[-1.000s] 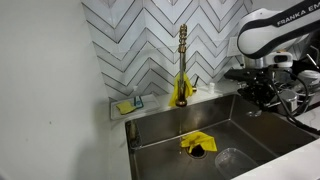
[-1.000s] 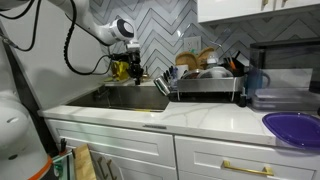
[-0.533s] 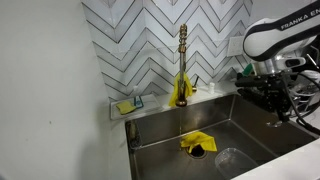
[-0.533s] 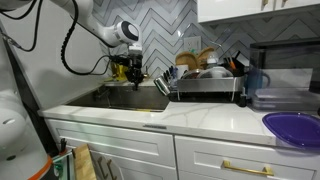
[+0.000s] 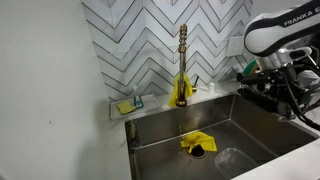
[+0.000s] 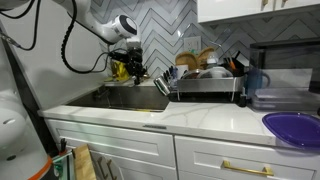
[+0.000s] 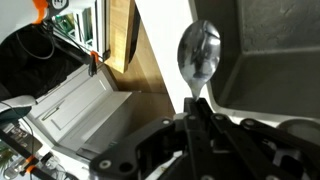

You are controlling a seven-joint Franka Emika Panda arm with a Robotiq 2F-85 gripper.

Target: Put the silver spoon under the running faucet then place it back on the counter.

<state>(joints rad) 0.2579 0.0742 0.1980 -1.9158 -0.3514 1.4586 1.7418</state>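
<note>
The silver spoon (image 7: 197, 55) is clamped by its handle between my fingers, its bowl pointing away over the edge between the white counter (image 7: 160, 45) and the grey sink basin (image 7: 270, 50). My gripper (image 7: 195, 112) is shut on it. In both exterior views the gripper (image 5: 268, 88) (image 6: 135, 72) hangs above the sink, in the first well to one side of the brass-gold faucet (image 5: 182, 65). The spoon is too small to make out there. A thin water stream shows at the faucet.
A yellow cloth (image 5: 197, 143) lies on the sink floor beside a clear container (image 5: 228, 158). A yellow sponge in a tray (image 5: 126, 106) sits on the ledge. A loaded dish rack (image 6: 205, 82) and a purple lid (image 6: 295, 125) stand on the counter (image 6: 200, 118). White cabinets (image 7: 70, 100) are below.
The gripper with the spoon has moved sideways away from the faucet, towards the sink's side, and risen slightly. The grip on the spoon is unchanged.
</note>
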